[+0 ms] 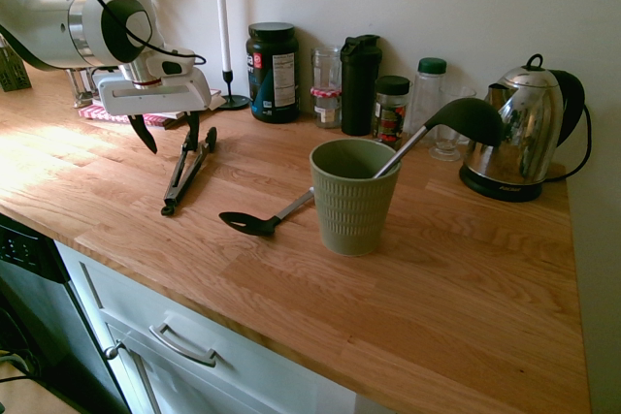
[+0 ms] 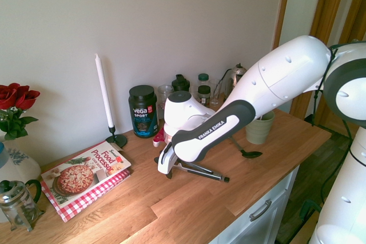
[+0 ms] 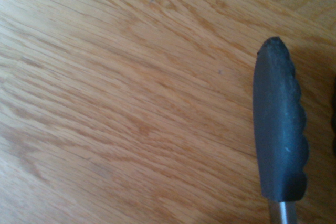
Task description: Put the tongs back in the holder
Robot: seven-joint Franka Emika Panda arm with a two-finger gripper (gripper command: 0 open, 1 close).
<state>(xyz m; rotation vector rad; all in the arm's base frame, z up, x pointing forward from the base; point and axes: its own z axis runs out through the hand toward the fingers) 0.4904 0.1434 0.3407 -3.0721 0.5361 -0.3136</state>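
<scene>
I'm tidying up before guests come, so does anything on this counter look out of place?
Yes: the slotted spoon and the tongs lie loose on the wood, while the ladle stands in the green holder.

You get bright glare on the desk (image 1: 466, 288) at the first exterior view's left edge; your wrist view looks soft, its wood grain blurred.

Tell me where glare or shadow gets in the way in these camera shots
First exterior view: glare washes out the counter at left, highlights on the kettle; second exterior view: the wall is dim; wrist view: tongs' tip slightly soft.
</scene>
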